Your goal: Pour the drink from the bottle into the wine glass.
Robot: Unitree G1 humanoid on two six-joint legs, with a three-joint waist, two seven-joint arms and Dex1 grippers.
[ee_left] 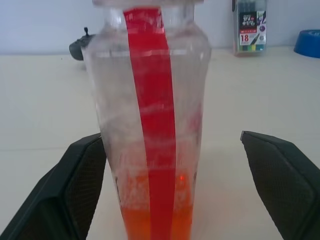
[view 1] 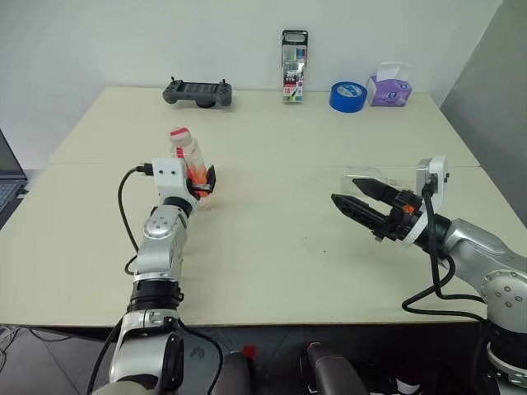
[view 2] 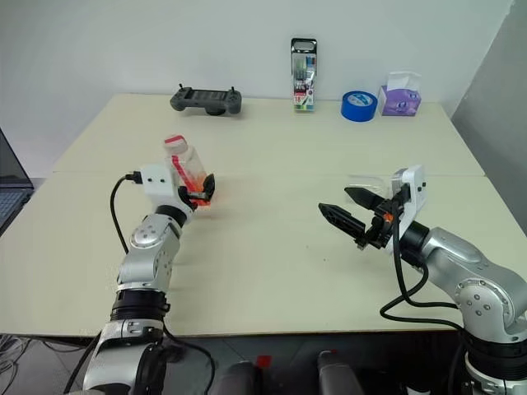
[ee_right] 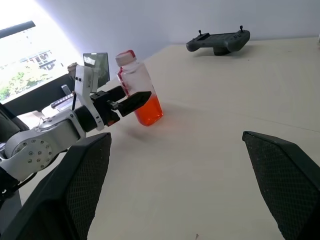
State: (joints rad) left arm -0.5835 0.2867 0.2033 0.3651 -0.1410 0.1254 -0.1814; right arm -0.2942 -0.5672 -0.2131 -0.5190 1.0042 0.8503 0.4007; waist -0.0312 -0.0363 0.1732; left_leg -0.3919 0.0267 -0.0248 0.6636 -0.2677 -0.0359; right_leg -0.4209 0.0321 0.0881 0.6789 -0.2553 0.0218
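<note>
The bottle (view 1: 188, 152) stands on the table at centre left, clear plastic with a red label strip and a pinkish-red cap. The orange-red drink (ee_left: 135, 220) fills only its bottom. My left gripper (view 1: 204, 179) is open around the bottle's lower half. In the left wrist view one finger (ee_left: 75, 185) lies against the bottle's side and the other stands well apart. At the right, my right gripper (view 1: 346, 191) hangs open above the table, pointing left toward the bottle, with nothing between its fingers. A faint clear shape just behind it looks like the wine glass (view 1: 368, 174), mostly hidden.
Along the table's (view 1: 272, 263) far edge sit a grey game controller (view 1: 198, 92), a pack of markers (view 1: 294, 66), a blue tape roll (view 1: 347, 95) and a purple tissue box (view 1: 389, 85). A laptop (view 1: 6, 177) shows at the left edge.
</note>
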